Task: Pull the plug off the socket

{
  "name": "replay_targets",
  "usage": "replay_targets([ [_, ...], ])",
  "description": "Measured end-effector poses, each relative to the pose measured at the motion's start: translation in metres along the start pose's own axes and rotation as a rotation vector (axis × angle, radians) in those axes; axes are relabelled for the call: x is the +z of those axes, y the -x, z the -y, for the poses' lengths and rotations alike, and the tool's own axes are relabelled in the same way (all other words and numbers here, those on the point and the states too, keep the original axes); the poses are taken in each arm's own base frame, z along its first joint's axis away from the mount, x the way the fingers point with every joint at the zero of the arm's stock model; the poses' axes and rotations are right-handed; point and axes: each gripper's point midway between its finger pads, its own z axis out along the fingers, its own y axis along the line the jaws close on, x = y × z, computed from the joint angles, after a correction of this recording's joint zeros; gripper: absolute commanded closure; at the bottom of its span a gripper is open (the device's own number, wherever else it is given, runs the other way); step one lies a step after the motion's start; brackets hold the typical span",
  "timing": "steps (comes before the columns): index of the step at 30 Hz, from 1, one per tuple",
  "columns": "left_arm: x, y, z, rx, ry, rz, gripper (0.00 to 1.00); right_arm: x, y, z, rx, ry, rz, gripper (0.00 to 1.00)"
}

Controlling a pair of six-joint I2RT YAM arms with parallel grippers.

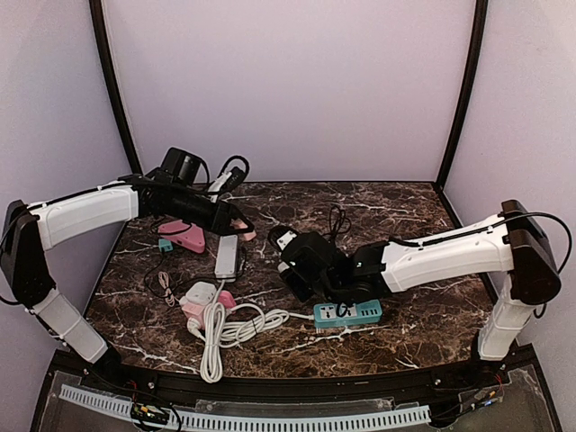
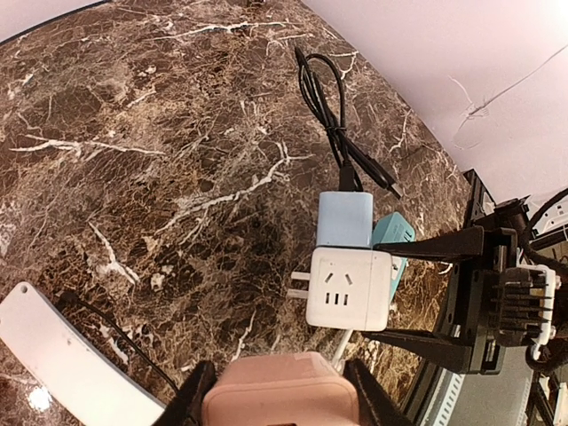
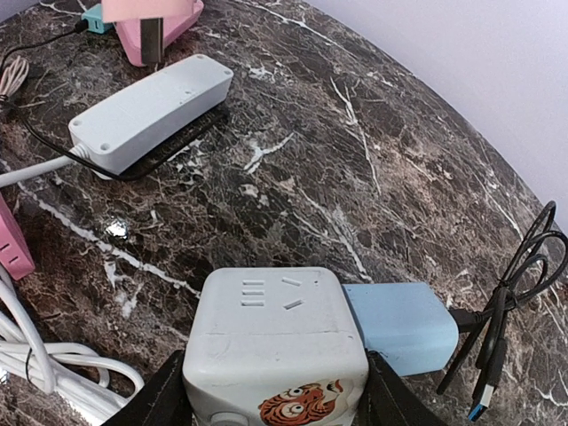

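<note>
Blue plug seated in side of white cube socket, jutting out beside one finger of right gripper, which clamps cube. Left gripper, opposite, grips pink adapter.

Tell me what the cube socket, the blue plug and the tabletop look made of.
Cube socket: smooth white plastic, moulded rounded edges, soft sheen. Blue plug: matte pale-blue plastic, apparently. Tabletop: polished brown marble or a lookalike, white veins, glare spots.
</note>
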Motion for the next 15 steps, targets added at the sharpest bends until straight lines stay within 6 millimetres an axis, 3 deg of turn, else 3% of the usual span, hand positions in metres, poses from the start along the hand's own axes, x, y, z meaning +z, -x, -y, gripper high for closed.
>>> replay_targets([
  [8,0.001,-0.002,-0.005,0.003,0.034,-0.008,0.90,-0.001,-0.003,0.005,0.038,-0.015,-0.011,1.00],
  [15,-0.007,-0.005,-0.036,-0.036,0.141,-0.012,0.90,-0.024,0.013,0.023,0.144,0.026,0.067,1.00],
])
